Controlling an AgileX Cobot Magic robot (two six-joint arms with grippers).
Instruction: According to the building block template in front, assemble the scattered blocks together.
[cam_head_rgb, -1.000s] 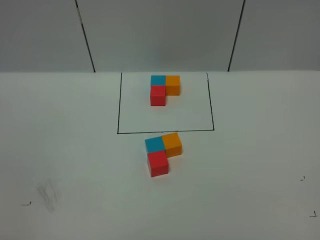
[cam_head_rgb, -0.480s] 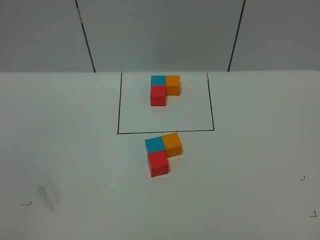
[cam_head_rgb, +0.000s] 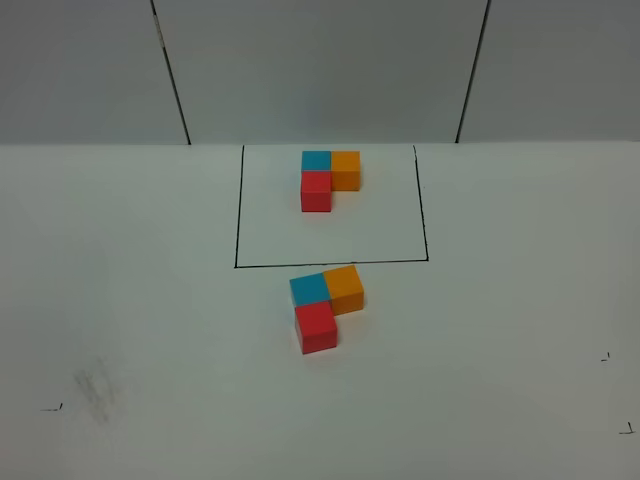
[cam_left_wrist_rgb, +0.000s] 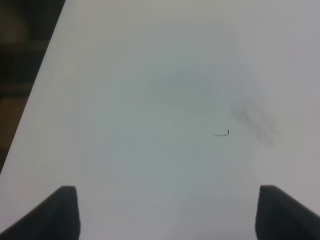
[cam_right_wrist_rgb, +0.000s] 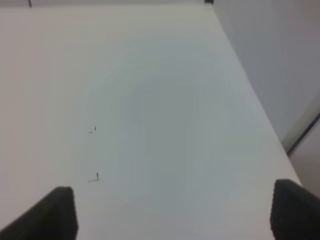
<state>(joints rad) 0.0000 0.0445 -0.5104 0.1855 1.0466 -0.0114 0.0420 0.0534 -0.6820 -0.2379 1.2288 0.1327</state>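
Note:
In the exterior high view the building block template (cam_head_rgb: 330, 178) is a tight L of blue, orange and red cubes inside a thin black rectangle. Just in front of the rectangle the scattered blocks form the same L: a blue block (cam_head_rgb: 309, 288), an orange block (cam_head_rgb: 345, 286) and a red block (cam_head_rgb: 316, 326), all touching. No arm appears in that view. My left gripper (cam_left_wrist_rgb: 165, 212) is open over bare table, only its dark fingertips (cam_left_wrist_rgb: 62, 207) showing. My right gripper (cam_right_wrist_rgb: 172, 212) is also open with nothing between its fingertips (cam_right_wrist_rgb: 57, 210).
The white table (cam_head_rgb: 150, 260) ends at a grey back wall (cam_head_rgb: 320, 70) with two dark seams. A grey smudge (cam_head_rgb: 97, 388) and small black marks lie at the front left. The right wrist view shows the table's edge (cam_right_wrist_rgb: 260, 120).

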